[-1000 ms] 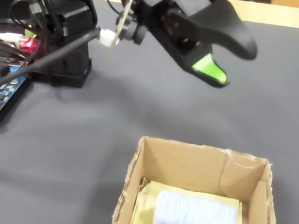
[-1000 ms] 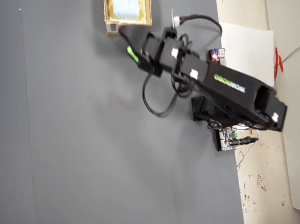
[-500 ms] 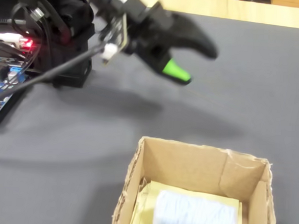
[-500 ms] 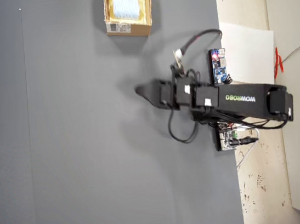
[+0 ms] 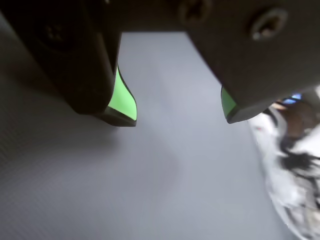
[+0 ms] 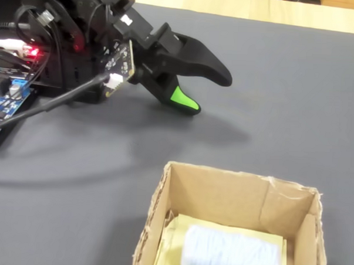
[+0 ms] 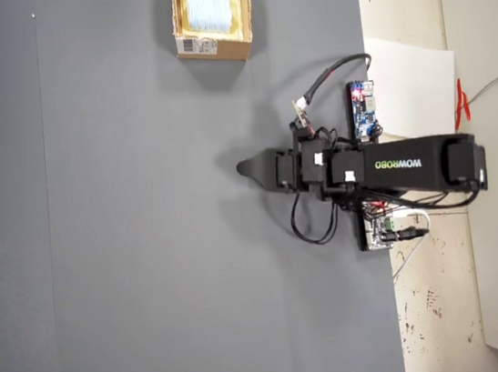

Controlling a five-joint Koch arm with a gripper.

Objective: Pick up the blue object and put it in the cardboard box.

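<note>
My claw (image 5: 177, 112) hangs empty with its two green-tipped jaws spread well apart, nothing between them but bare grey desk (image 7: 148, 254). The blue object (image 6: 230, 252) already lies inside the cardboard box (image 6: 221, 196), on the yellowish paper lining (image 6: 175, 235) at the bottom, so I judge the job as good as done.

The risks I see are small ones. The box is light and open-topped, and it sits well apart from me, at the far edge of the desk in the overhead view (image 7: 217, 48). If I swung back that way low, a jaw could catch the wall and tip or shove it. My cable (image 6: 55, 98) trails across the desk beside my base and could snag if I move carelessly.

The object itself is pale blue, nearly white, a thick cylinder lying on its side, with fine ribbing across its top. It looks soft and fills a good part of the box floor.
</note>
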